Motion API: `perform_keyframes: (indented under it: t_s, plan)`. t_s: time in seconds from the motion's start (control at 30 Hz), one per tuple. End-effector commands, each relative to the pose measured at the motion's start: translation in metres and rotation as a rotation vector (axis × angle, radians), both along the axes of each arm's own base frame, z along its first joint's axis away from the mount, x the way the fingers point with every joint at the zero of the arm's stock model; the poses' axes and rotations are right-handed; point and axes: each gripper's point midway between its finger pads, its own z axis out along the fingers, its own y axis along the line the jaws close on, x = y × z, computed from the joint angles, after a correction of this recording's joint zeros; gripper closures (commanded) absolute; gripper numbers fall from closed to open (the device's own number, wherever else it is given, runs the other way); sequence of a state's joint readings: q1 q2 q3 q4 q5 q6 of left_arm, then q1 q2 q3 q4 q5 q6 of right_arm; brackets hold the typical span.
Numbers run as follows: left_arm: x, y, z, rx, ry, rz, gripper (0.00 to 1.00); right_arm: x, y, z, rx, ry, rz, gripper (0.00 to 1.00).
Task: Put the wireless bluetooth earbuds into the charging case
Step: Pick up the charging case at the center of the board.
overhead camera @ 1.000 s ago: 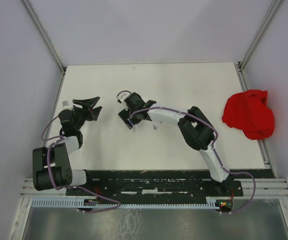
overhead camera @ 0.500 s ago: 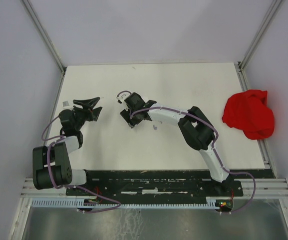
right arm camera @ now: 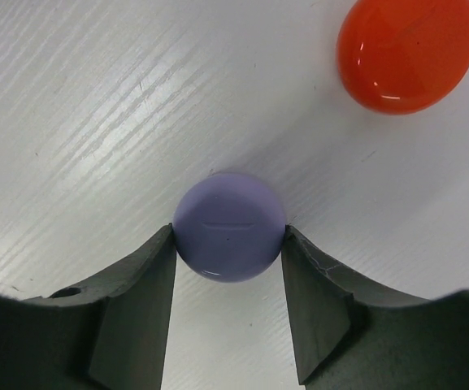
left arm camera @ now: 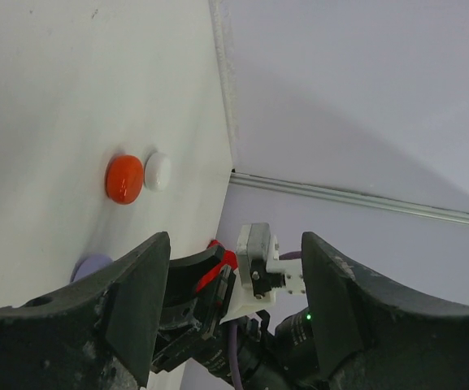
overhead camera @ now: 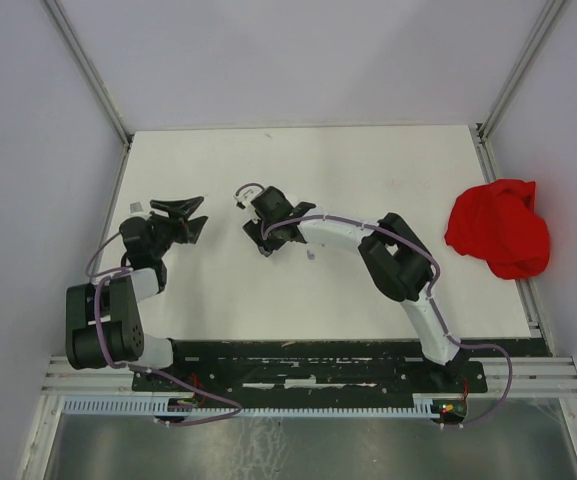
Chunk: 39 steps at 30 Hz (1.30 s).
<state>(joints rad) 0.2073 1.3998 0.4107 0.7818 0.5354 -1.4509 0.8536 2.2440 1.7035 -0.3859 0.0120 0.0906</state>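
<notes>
One white table [overhead camera: 368,180] is laid out, boxed in by pale walls [overhead camera: 298,60]. At its right edge a red cloth [overhead camera: 498,228] is bunched up. Mid-table, the right gripper [right arm camera: 227,240] is clamped on the purple case [right arm camera: 228,219], both fingers touching its sides, with the case flat on the table. Near the left edge, the left gripper [left arm camera: 234,260] is spread wide with nothing between its fingers. Three round, glossy cases are grouped together: the purple one, the red case [right arm camera: 406,50] near it, and the white case [left arm camera: 158,171] just beside the red. A thin seam is shown on the purple top; nothing inside can be seen. The earbuds cannot be told for certain: only a tiny speck [overhead camera: 311,256] is spotted beside the right arm, too small to be named.
</notes>
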Motion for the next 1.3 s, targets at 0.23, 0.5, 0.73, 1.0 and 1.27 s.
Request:
perform_keyframes:
  t_s: [0.23,0.5,0.73,1.0,1.27]
  plan:
    - [0.013,-0.049,0.006,0.073,-0.055,-0.263,0.31,0.015,-0.001,0.109,0.310,-0.231,0.102,0.64]
    - [0.007,-0.095,0.001,0.120,-0.087,-0.414,0.33,0.006,-0.026,0.134,0.455,-0.220,0.183,0.64]
    - [0.001,-0.127,0.003,0.148,-0.122,-0.521,0.33,-0.001,-0.033,0.138,0.470,-0.215,0.220,0.64]
    - [-0.004,-0.149,0.003,0.158,-0.137,-0.594,0.35,-0.001,-0.030,0.144,0.488,-0.218,0.228,0.64]
    - [-0.013,-0.160,-0.004,0.204,-0.126,-0.643,0.36,0.000,-0.027,0.146,0.499,-0.215,0.230,0.65]
